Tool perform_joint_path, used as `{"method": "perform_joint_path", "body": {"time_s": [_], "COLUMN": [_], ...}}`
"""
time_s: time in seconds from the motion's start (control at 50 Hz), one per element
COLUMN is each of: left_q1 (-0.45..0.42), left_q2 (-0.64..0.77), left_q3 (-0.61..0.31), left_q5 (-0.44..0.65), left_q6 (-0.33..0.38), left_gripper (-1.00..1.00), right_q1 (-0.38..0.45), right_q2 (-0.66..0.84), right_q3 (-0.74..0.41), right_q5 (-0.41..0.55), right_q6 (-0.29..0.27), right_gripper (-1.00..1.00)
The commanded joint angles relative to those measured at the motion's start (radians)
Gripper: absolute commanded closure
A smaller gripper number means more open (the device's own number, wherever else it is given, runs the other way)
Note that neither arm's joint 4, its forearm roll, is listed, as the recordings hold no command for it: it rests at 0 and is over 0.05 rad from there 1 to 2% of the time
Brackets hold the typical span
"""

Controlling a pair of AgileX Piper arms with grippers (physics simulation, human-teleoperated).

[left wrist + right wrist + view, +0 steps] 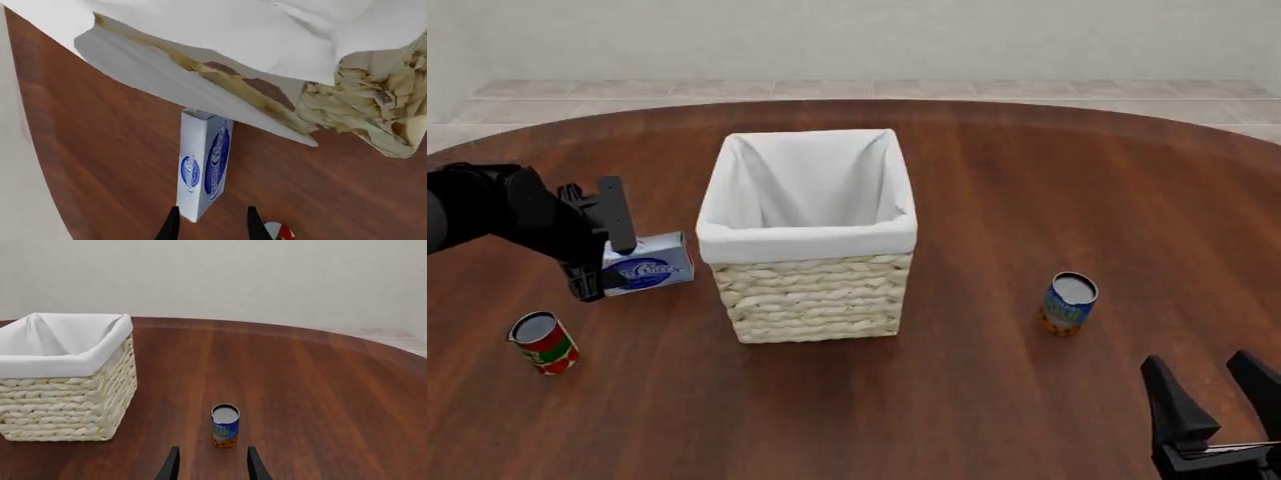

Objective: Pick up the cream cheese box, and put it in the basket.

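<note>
In the front view our left gripper (603, 240) stands just beside the cream cheese box (647, 266), covering the box's left end, so we cannot tell whether the fingers touch it. The left wrist view shows the jaws spread, with the box (203, 162) reaching in between the finger tips and its far end passing behind the folded cloth rim of the basket (200, 65). A red can (545, 343) stands toward the table's near left edge; the wrist view cuts it off at the picture's edge (279, 231). Our right gripper (1217, 400) is cropped at the front view's corner, jaws apart and holding nothing, with the blue-orange can (225, 426) ahead of it. The basket (810, 287) stands mid-table. The round table (1068, 180) is dark reddish wood; beyond its far edge lie pale floor tiles (827, 90) and a plain light wall (267, 275).
</note>
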State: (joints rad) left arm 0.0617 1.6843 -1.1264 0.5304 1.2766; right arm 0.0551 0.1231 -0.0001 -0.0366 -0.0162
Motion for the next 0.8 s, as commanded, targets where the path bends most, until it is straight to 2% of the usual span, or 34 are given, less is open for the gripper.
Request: {"method": "perform_joint_path", "body": {"time_s": [0.02,0.14,0.18,0.26,0.38,0.4,0.54,0.56,0.72,0.76,0.8], "left_q1": [0.032,0.052,0.052,0.071,0.063,0.044,0.044,0.023,-0.006,-0.011,-0.011], "left_q2": [0.017,0.045,0.039,0.066,0.078,0.088,0.088,0.140,0.143,0.163,0.164], "left_q3": [-0.034,-0.045,-0.014,-0.031,-0.034,-0.045,-0.045,-0.134,-0.145,-0.186,-0.186], "left_q5": [-0.014,-0.077,-0.108,-0.137,-0.139,-0.104,-0.104,-0.071,-0.032,0.033,0.033], "left_q6": [0.031,0.070,0.101,0.112,0.098,0.072,0.071,0.022,0.011,-0.017,-0.017], "left_gripper": [-1.00,-1.00,-1.00,-1.00,-1.00,-1.00,-1.00,-1.00,-1.00,-1.00,-1.00], "right_q1": [0.004,0.006,0.007,0.009,0.009,0.009,0.011,0.009,0.013,0.014,0.014], "right_q2": [0.009,0.021,0.019,0.024,0.028,0.034,0.038,0.062,0.116,0.144,0.146], "right_q3": [0.000,0.000,0.000,0.000,0.000,0.000,0.000,0.000,0.000,0.000,0.000], "right_q5": [-0.006,-0.016,-0.013,-0.016,-0.019,-0.022,-0.025,-0.040,-0.086,-0.106,-0.108], "right_q6": [-0.003,-0.005,-0.006,-0.008,-0.009,-0.011,-0.013,-0.023,-0.028,-0.035,-0.035], "right_gripper": [-1.00,-1.00,-1.00,-1.00,-1.00,-1.00,-1.00,-1.00,-1.00,-1.00,-1.00]}}
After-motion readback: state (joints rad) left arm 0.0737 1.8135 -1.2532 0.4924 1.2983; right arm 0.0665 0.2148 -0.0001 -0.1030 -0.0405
